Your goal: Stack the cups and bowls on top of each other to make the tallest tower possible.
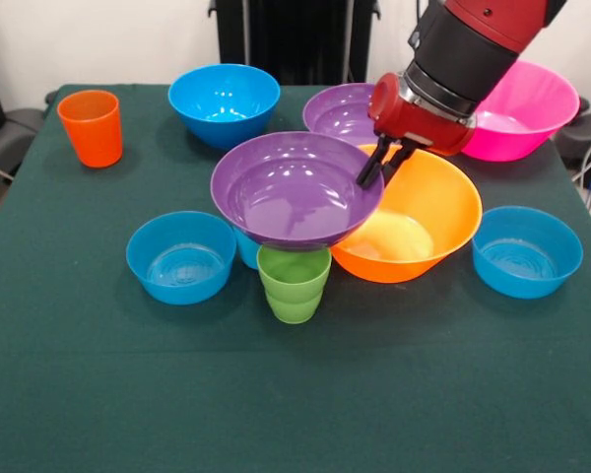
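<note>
My gripper (374,180) comes down from the top right and is shut on the right rim of a wide purple bowl (291,192). The bowl sits level over the green cup (294,284) and a light blue cup (246,250), which is mostly hidden under it. I cannot tell whether the bowl rests on them. The large orange-yellow bowl (419,222) is just right of it, under the gripper. The second purple bowl (337,110) is behind, partly hidden by the arm. The orange cup (91,126) stands upright at far left.
The pink bowl (532,113) is at the top right. One blue bowl (224,99) is at the back centre-left, another (181,256) is left of the green cup, and a third (527,251) is at the right. The green tablecloth (295,394) covers the table.
</note>
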